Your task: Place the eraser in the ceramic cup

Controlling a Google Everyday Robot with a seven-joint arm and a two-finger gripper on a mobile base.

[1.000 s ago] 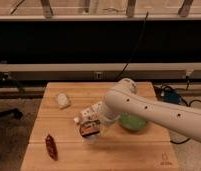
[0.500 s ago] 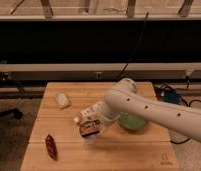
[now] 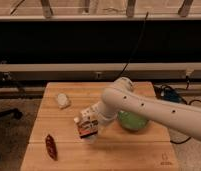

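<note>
My gripper (image 3: 87, 125) hangs at the end of the white arm (image 3: 144, 107), well above the middle-left of the wooden table (image 3: 109, 155). A small brown and white thing (image 3: 88, 132) sits right at its tip. I cannot tell whether this is the eraser, the ceramic cup, or both together. I see no separate eraser or cup elsewhere on the table.
A green bowl (image 3: 132, 120) sits just right of the gripper, partly behind the arm. A pale crumpled lump (image 3: 62, 101) lies at the back left. A dark red packet (image 3: 51, 146) lies at the front left. Cables hang off the table's right side.
</note>
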